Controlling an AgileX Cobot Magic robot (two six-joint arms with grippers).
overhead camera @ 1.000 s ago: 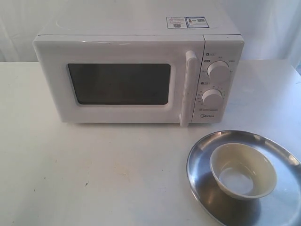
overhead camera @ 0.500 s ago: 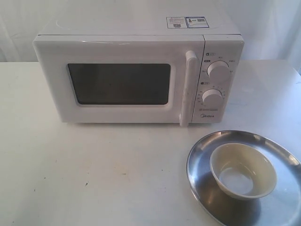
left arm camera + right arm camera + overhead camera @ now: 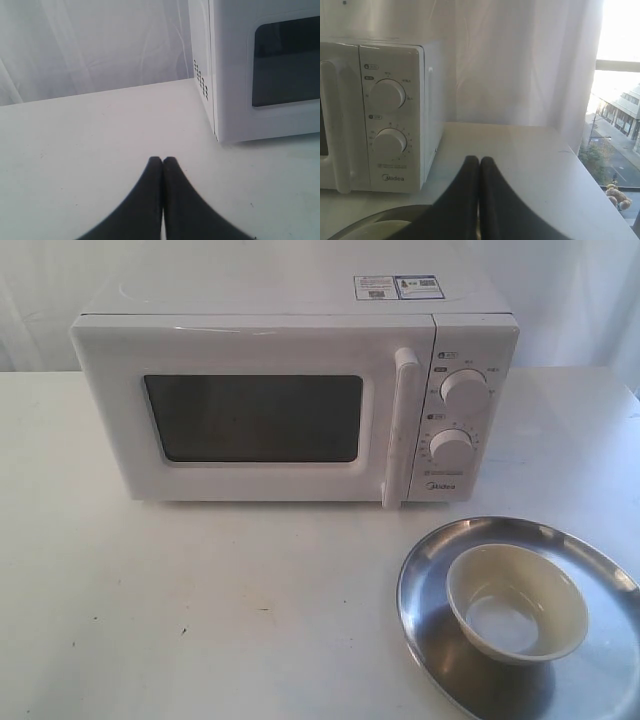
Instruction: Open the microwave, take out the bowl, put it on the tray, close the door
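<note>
The white microwave (image 3: pixel 290 390) stands at the back of the table with its door (image 3: pixel 250 415) shut, the bar handle (image 3: pixel 398 425) upright beside the two knobs. A cream bowl (image 3: pixel 517 602) sits upright inside the silver tray (image 3: pixel 430 640) at the front right. Neither arm shows in the exterior view. My left gripper (image 3: pixel 162 160) is shut and empty above bare table, off the microwave's (image 3: pixel 260 70) left corner. My right gripper (image 3: pixel 479 160) is shut and empty, right of the knob panel (image 3: pixel 390 115), with the tray's rim (image 3: pixel 375 216) just below it.
The white table (image 3: pixel 200 610) reaches to a white curtain (image 3: pixel 580 300) behind the microwave. In the right wrist view the table's right edge (image 3: pixel 600 190) drops off beside a window (image 3: pixel 620 115) onto a street.
</note>
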